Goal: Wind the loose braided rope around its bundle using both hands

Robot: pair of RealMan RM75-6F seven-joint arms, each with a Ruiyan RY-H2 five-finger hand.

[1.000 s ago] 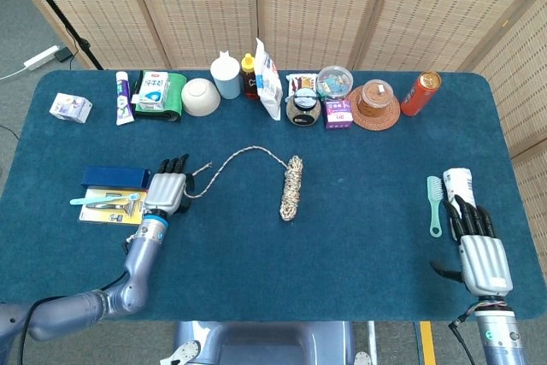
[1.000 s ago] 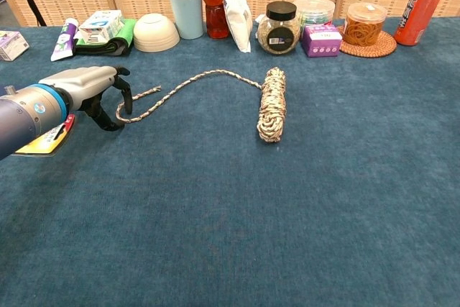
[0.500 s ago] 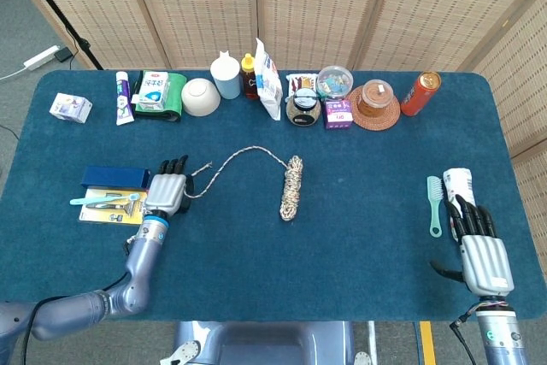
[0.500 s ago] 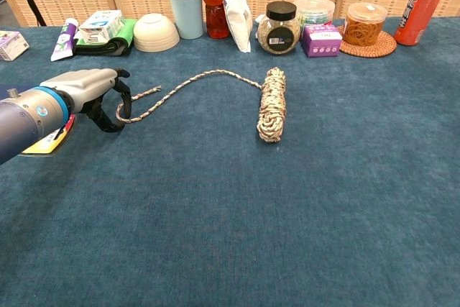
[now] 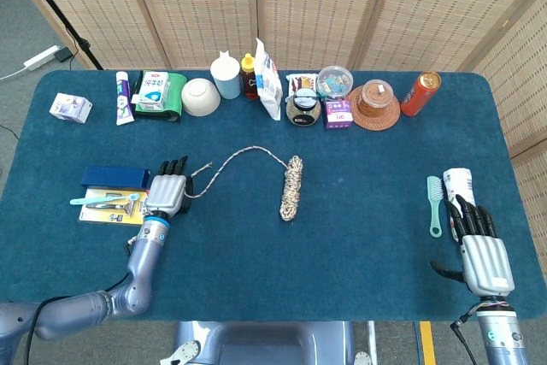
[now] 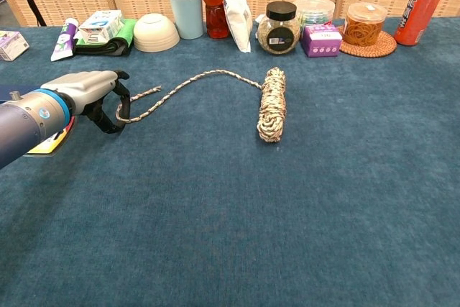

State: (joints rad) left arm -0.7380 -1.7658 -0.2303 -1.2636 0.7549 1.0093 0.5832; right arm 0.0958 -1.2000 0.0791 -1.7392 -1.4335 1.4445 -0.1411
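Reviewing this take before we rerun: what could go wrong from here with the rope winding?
1. The left hand sits at the rope's loose end, fingers curled beside it; whether it holds the strand is unclear. A weak pinch could slip.
2. The bundle lies unheld, and the right hand is far off by the comb. Pulling the tail may drag the bundle.
3. Razor and box crowd the left hand.

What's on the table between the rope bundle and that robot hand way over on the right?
Nothing but bare blue cloth and a green comb: in the head view, the stretch from the bundle to the right robot hand is otherwise bare. The comb lies beside that hand.
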